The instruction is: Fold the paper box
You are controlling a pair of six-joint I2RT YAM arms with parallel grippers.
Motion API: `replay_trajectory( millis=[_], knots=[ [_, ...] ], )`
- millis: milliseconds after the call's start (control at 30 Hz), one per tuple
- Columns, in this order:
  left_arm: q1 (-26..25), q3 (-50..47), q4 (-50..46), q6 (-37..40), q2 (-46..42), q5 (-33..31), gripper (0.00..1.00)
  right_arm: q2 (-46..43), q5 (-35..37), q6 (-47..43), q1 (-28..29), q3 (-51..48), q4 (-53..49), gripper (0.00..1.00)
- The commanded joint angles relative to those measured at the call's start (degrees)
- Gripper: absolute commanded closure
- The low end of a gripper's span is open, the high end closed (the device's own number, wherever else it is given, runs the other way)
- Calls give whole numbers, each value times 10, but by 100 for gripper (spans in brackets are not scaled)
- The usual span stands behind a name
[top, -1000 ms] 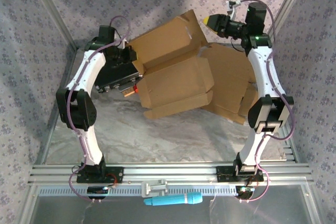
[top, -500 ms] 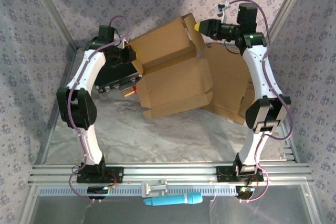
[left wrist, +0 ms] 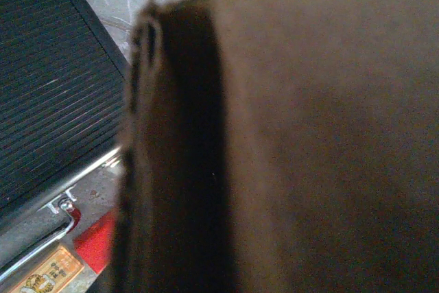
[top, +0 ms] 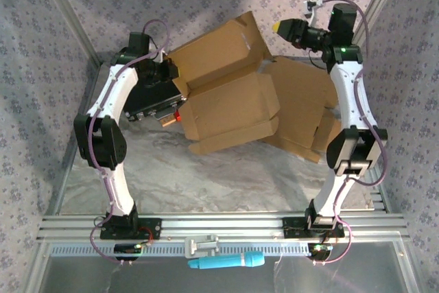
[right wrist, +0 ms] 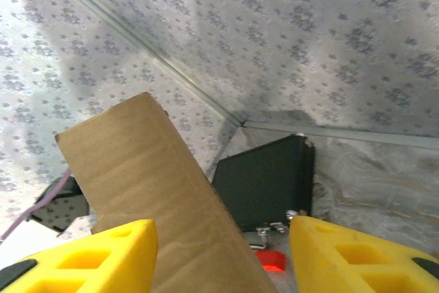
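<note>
The brown paper box [top: 230,108] lies half folded in the middle of the table, and its big back flap [top: 212,49] is raised. My left gripper [top: 173,79] sits at the box's left corner, shut on the cardboard edge. That cardboard [left wrist: 309,135] is pressed close to the left wrist camera and hides the fingers. My right gripper [top: 277,27] hovers high at the flap's right edge. It is open, its yellow fingers [right wrist: 103,259] spread wide. The flap [right wrist: 151,176] rises in front of them without touching either finger.
A black case [top: 152,94] lies under my left arm, with a small red item [top: 179,116] at its near corner. More flat cardboard [top: 302,108] spreads out below my right arm. A blue tool [top: 226,261] rests on the front rail. Patterned walls close in the back and sides.
My right gripper moved left to the flap's edge half a second ago, then drew back to the right. The left gripper and the box stayed put.
</note>
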Motion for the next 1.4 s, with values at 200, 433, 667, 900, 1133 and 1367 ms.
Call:
replay_trajectory(
  millis=[200,433,667,900,1133,1367],
  knots=[
    [2,26,0,-11,1,24,100,60,-46,-23,48,88,-54,43],
    [2,26,0,-14,3,23,100,51,-20,-73,65,92,-112,45],
    [2,26,-4,-11,3,21,100,39,37,-138,88,100,-177,45],
    [2,26,-6,-13,2,17,100,31,140,-190,117,123,-251,45],
    [1,40,-22,-12,0,3,100,17,359,-243,170,130,-305,46],
    [-10,32,-41,7,-12,-16,100,36,560,-282,226,151,-351,47]
  ],
)
